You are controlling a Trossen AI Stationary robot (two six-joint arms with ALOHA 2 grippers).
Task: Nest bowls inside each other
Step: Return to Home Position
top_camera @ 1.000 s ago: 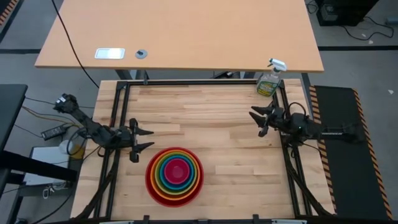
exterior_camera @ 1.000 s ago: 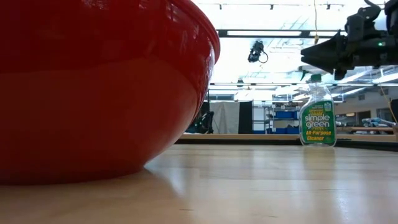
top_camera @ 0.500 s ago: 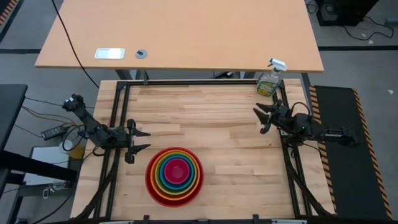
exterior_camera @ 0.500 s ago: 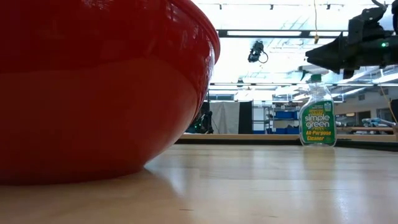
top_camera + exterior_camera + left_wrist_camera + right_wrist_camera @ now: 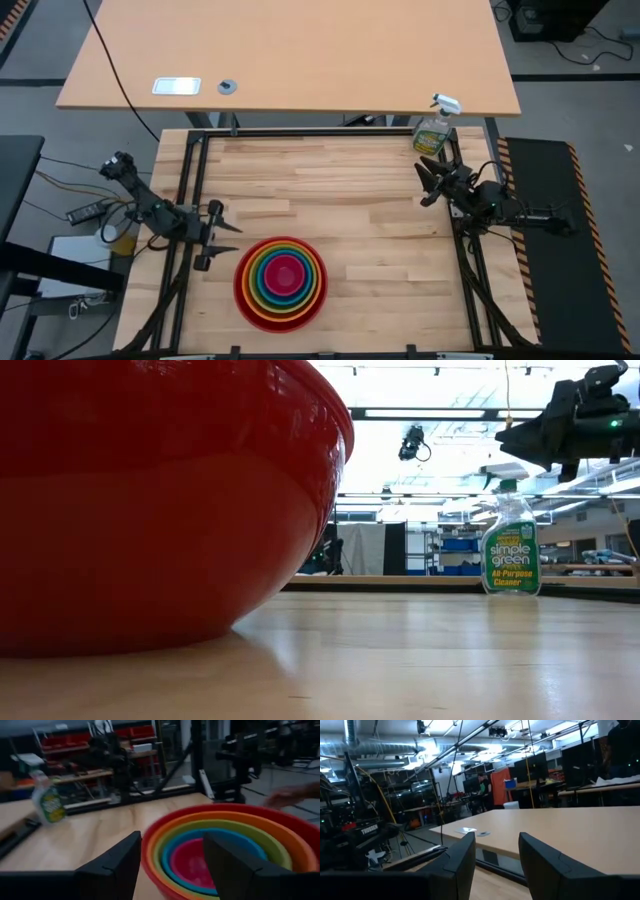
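Note:
The bowls stand as one nested stack (image 5: 281,282) on the wooden table near its front edge: red outermost, then orange, lime green, blue, with magenta-pink (image 5: 200,865) in the middle. The red bowl's wall (image 5: 150,500) fills the low view's left. My left gripper (image 5: 222,240) hovers open at the table's left edge, just left of the stack, empty. My right gripper (image 5: 424,182) hovers open at the table's right edge, near the far corner, empty.
A green spray bottle (image 5: 434,128) stands at the table's far right corner, close behind my right gripper. A larger tan table (image 5: 290,55) lies beyond the far edge. The table's middle and far left show bare wood.
My left gripper has drawn back a little toward the table's left edge and swung toward the near edge. My right gripper has drawn back toward the right edge and far corner, tipping slightly up. The bowls have kept still.

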